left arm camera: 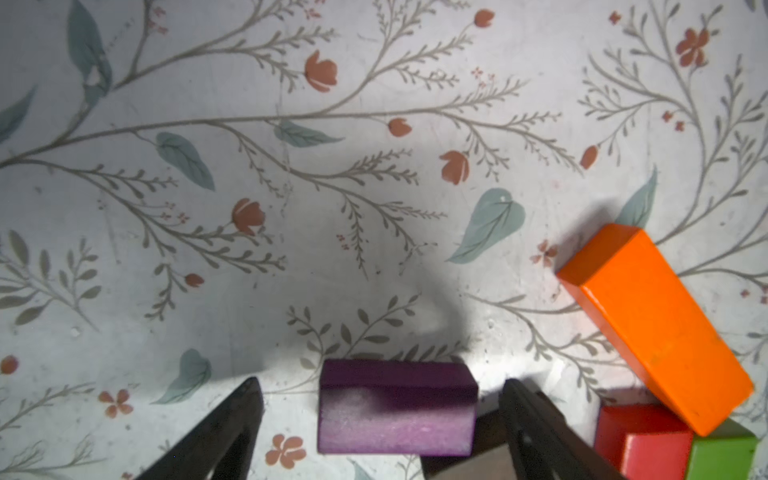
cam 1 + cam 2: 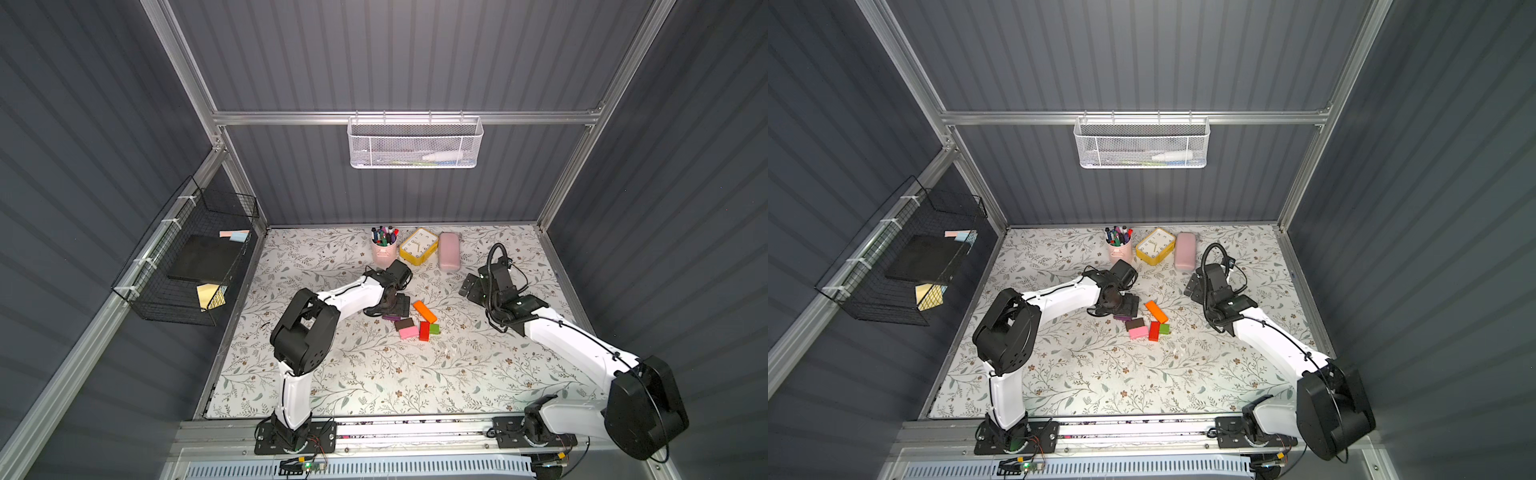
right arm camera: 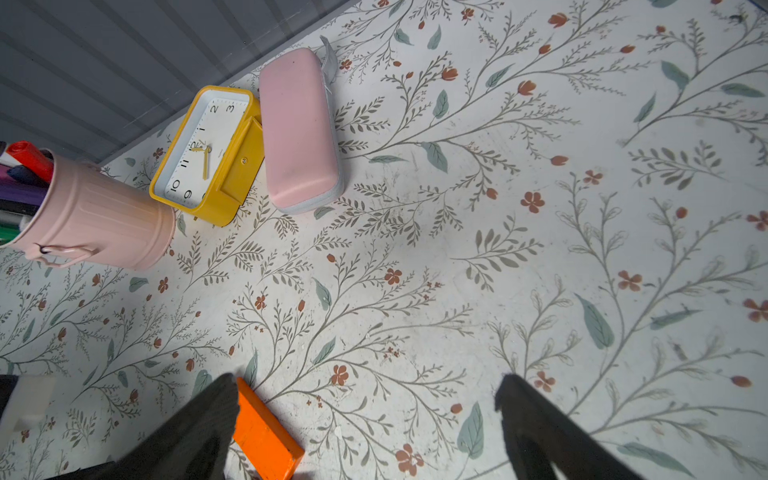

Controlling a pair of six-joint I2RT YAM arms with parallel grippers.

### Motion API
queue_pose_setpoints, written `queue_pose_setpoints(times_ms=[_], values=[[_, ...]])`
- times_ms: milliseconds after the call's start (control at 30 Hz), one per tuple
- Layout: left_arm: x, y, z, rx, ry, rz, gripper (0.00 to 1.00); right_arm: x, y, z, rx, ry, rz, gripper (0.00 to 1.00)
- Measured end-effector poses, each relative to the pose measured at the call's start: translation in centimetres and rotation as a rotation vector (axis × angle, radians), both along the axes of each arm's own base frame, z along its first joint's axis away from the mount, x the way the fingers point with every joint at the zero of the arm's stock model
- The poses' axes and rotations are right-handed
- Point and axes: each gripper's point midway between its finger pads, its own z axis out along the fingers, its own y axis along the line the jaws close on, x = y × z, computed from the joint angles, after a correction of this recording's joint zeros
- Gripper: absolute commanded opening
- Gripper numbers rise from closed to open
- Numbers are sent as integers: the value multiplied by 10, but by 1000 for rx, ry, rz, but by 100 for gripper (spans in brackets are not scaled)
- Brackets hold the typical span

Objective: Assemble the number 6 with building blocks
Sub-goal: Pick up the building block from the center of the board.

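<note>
Straddling the purple block (image 1: 397, 409), our left gripper (image 1: 380, 388) stands wide, a gap showing between each finger and the block, which lies flat on the floral mat (image 1: 208, 124). Just past one finger we see the dark brown block (image 2: 404, 323) with the pink block (image 2: 409, 332) touching it; farther that way the red block (image 1: 642, 436) and green cube (image 1: 723, 457) sit side by side, the orange bar (image 1: 656, 328) slanting against them. Our right gripper (image 3: 368, 386) hangs wide over bare mat, the orange bar's end just beside one finger.

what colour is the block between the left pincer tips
Purple block, clearest in the left wrist view.
</note>
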Motion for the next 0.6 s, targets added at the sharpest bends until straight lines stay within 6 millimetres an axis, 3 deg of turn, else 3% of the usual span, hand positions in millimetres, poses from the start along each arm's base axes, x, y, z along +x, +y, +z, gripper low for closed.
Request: queue_pose_setpoints(times_ms=[233, 600], values=[[-5, -4, -1, 3, 8, -15, 89, 0, 0, -1, 6, 3, 0, 98], [-8, 1, -3, 29, 17, -17, 81, -2, -5, -5, 5, 11, -9, 97]])
